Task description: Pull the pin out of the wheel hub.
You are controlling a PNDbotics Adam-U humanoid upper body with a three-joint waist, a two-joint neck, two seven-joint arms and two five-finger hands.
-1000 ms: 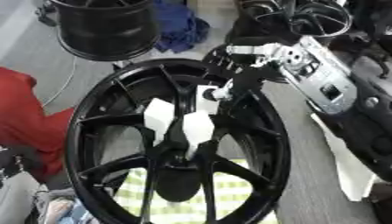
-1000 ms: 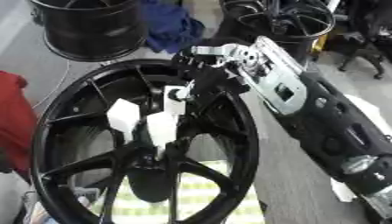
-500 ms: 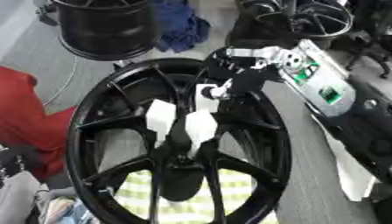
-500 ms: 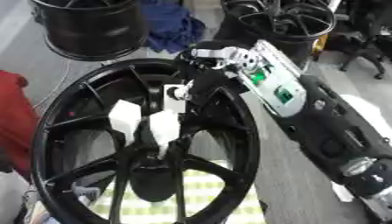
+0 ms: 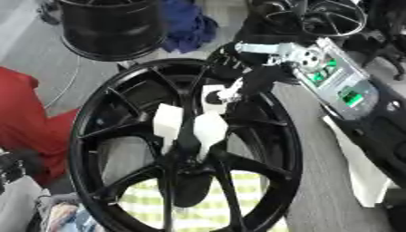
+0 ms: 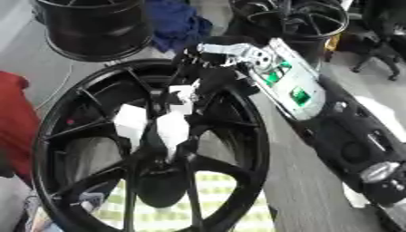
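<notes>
**Right hand turns the wheel by the pin in its hub**

The white pin [image 5: 214,99] has turned with the wheel and still sits in the hub [image 5: 187,144], so it isn't out yet. The right hand [image 5: 252,82] reaches down from the upper right, fingers curled around the pin's upper end. The hub lies below the fingertips.

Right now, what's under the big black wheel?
Through the gaps between the spokes of the black wheel a green-and-white checked cloth shows near the bottom, with grey floor higher up. The hub and spokes cover the rest, so I can't tell how far the cloth reaches.
</notes>
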